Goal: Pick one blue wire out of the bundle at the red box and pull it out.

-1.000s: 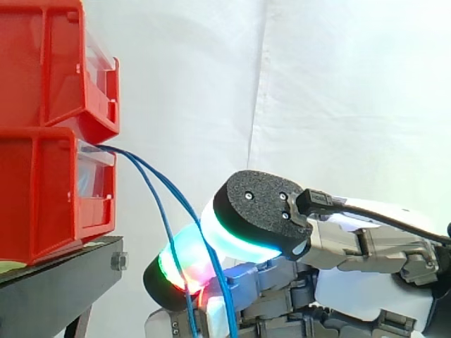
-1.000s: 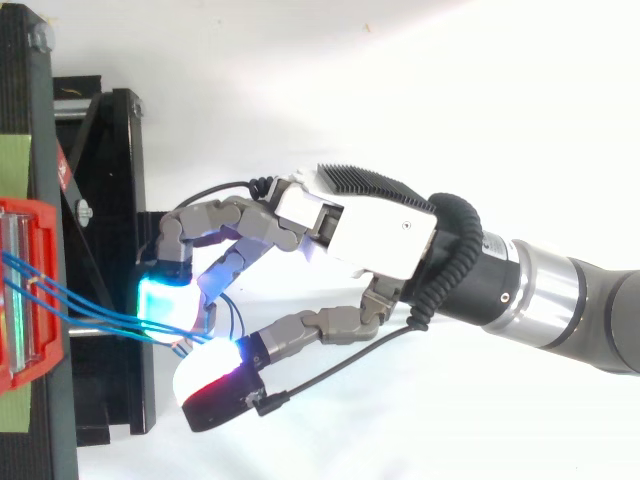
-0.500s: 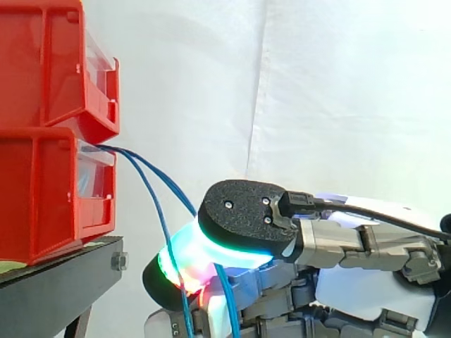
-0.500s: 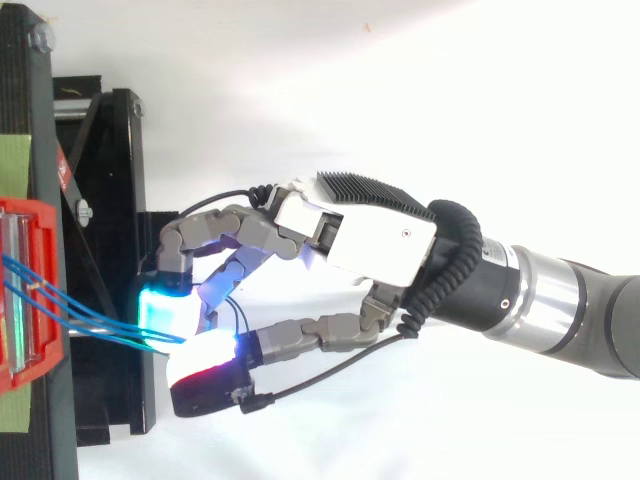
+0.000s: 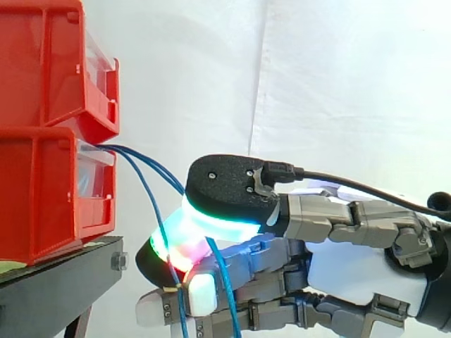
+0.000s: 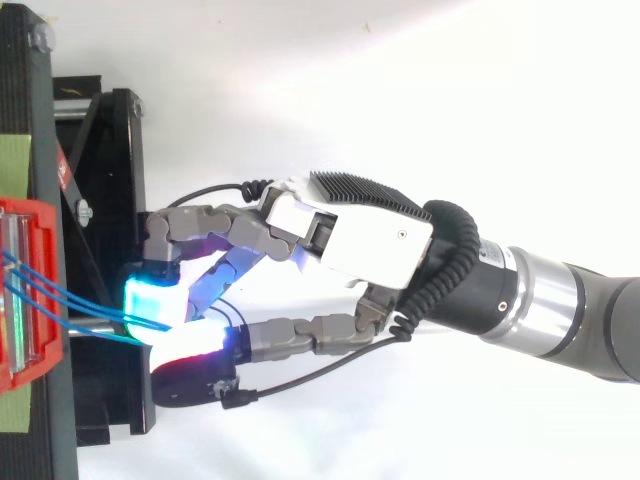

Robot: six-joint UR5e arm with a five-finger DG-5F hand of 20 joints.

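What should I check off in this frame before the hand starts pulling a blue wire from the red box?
1. Pinch: hand curled on the blue wires between its pads: ok.
2. Just one wire in the pinch: cannot tell; several run into it.
3. Wires come out of the lower red bin: ok.
4. Slack: ok, the wires curve down to the hand.
5. Hand apart from the bin: ok.

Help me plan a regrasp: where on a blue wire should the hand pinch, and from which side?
I'd pinch the free span of a wire just outside the red box, where the strands fan apart and hang clear. Bring the hand in from the side away from the box, pads across the strand.
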